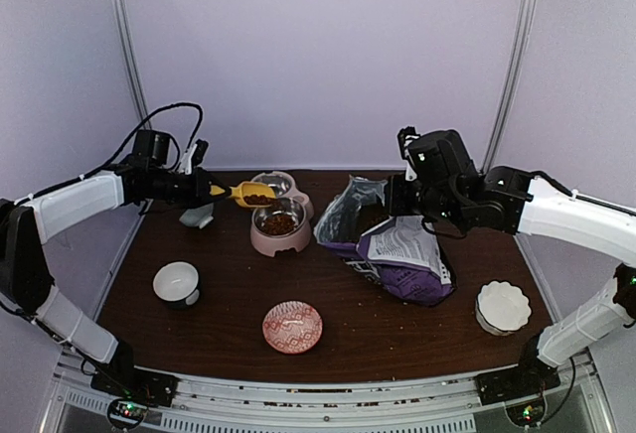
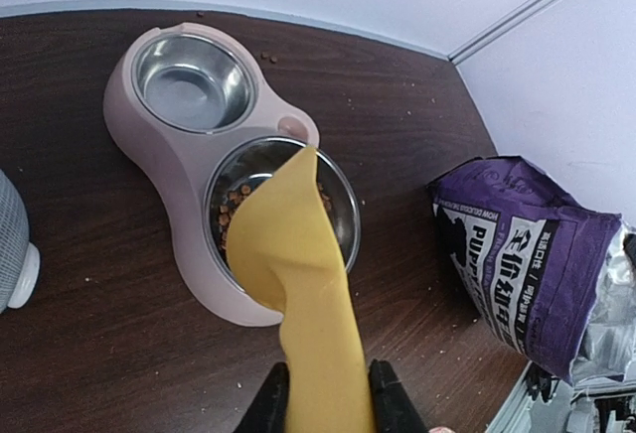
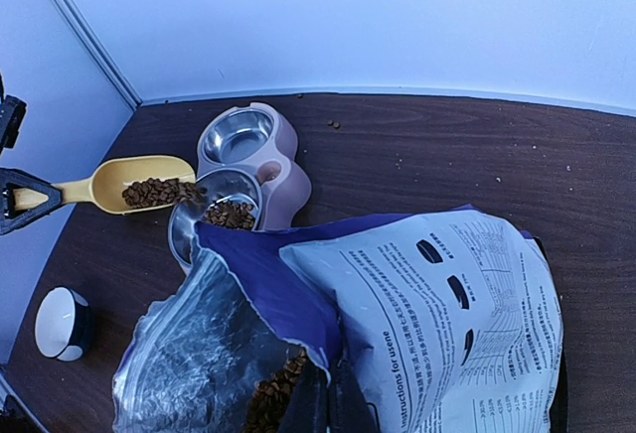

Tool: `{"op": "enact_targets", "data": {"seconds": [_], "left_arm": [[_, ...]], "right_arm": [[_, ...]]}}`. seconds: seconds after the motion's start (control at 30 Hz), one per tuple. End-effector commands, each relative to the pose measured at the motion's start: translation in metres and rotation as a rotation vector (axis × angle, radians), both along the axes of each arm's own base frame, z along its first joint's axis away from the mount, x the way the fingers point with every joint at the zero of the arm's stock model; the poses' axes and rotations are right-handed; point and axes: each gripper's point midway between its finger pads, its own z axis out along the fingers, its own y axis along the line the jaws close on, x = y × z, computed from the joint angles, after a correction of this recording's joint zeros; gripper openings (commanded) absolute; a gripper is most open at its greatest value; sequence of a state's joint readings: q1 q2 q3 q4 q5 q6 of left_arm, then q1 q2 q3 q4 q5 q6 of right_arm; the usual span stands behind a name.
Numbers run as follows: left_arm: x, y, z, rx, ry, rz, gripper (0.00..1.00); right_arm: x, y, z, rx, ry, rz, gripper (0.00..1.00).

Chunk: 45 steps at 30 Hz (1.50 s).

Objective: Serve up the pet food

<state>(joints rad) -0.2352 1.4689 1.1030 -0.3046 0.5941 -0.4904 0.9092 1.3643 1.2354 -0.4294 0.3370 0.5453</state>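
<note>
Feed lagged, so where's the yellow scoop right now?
Top view, left of centre: the yellow scoop sits in the left claw, loaded with kibble, over the pink double feeder.

We list on the table: feeder beside left pincer; bag under right pincer; cup, red dish, white bowl nearer.

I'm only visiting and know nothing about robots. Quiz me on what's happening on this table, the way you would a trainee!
1. True or false: the yellow scoop held by the left end effector is empty.
2. Which compartment of the pink double feeder holds kibble: (a) the one nearer the robot, (b) the farther one, (c) both?
3. Fill in: the right end effector grips the purple ____.
Key: 1 false, it carries kibble; 2 a; 3 bag.
</note>
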Motion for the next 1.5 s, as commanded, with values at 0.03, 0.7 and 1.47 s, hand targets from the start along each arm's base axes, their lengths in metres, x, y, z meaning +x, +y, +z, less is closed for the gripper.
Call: {"op": "enact_targets", "data": {"seconds": [0.03,0.7,1.47], "left_arm": [[0.006,-0.004,0.008,0.161,-0.090,-0.029,0.00],[-0.010,-0.015,0.006,0.528,-0.237,-0.076,0.00],[-0.176,-0.101,0.123,0.032,-0.309,-0.482,0.00]], "right_arm": [[0.006,-0.010,0.000,-0.040,-0.007,-0.035,0.00],[0.007,-0.005,-0.003,-0.044,0.003,-0.022,0.00],[0.003,0.039,-0.006,-0.055,0.011,0.087,0.00]]}}
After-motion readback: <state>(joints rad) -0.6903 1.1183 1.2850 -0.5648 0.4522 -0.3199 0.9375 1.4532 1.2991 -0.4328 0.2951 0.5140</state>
